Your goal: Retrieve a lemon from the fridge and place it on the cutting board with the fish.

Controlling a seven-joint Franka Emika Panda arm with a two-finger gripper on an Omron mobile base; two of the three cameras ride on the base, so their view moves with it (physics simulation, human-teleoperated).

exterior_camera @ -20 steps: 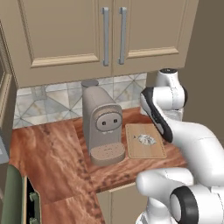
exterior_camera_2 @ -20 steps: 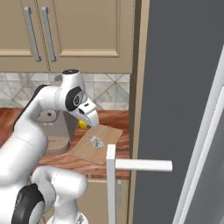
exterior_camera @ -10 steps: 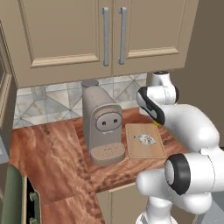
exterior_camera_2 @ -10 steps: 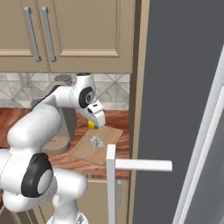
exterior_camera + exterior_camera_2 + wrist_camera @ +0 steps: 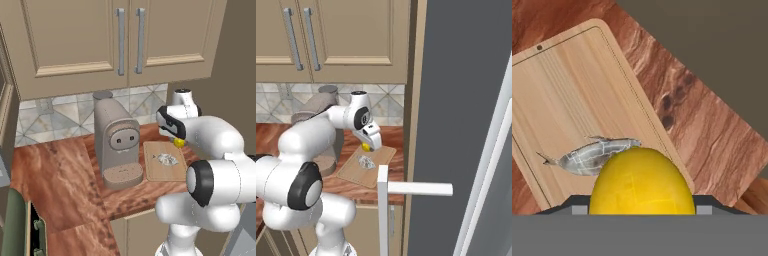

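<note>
Nearest the camera in the hand view, the lemon [image 5: 642,182] sits clamped in the claw [image 5: 369,144], whose jaws stand partly apart, closed on the fruit's sides. From the right base view the claw hangs above the far left part of the cutting board [image 5: 356,174], the lemon not yet touching wood.

Just beyond the lemon lies the fish [image 5: 592,154], near the middle of the board. If the claw lets go from this height, the round fruit will likely bounce or roll (it has no flat side to settle on), and it could knock the fish askew.

Further out, the board's edge runs close beside the lemon, with the bare desk [image 5: 702,120] past it. The claw seems to sit near that edge, so a release here risks the lemon rolling off onto the desk, leaving the task undone.

Farthest, the coffee machine [image 5: 118,142] stands just left of the board, and the open fridge [image 5: 466,100] door looms on the right; a wide swing of the arm could strike either.
</note>
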